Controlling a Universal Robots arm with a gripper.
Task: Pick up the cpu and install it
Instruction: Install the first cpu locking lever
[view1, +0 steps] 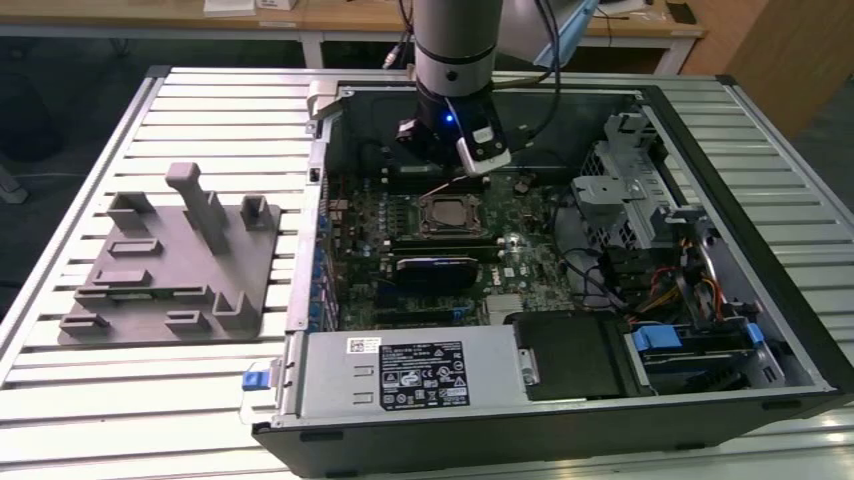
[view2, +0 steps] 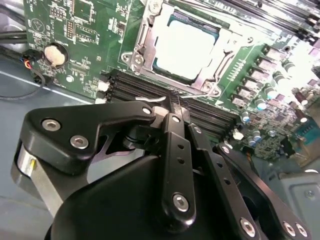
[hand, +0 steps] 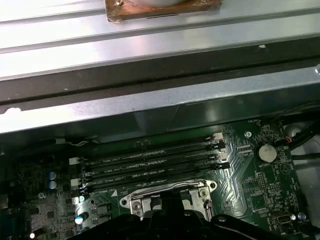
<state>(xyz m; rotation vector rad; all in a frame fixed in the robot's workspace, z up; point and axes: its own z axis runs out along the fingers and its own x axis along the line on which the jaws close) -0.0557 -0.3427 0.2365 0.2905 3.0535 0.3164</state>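
The cpu (view1: 447, 213) lies flat in its socket on the green motherboard (view1: 534, 265) inside the open computer case. In the second wrist view its silvery top plate, the cpu (view2: 187, 44), sits inside the socket's metal frame (view2: 137, 57). My gripper (view1: 467, 172) hangs just beyond the socket, toward the case's back wall. Its black linkage converges to a shut tip, the gripper (view2: 170, 102), over the memory slots (view2: 150, 90) beside the socket, holding nothing. In the first wrist view the socket frame (hand: 167, 192) shows above the dark gripper body.
A grey plastic tray with upright posts (view1: 174, 265) stands on the slatted table at the exterior view's left. Inside the case are a silver labelled box (view1: 434, 272), the power supply (view1: 400, 375), and a drive cage with cables (view1: 641, 215) at the exterior view's right.
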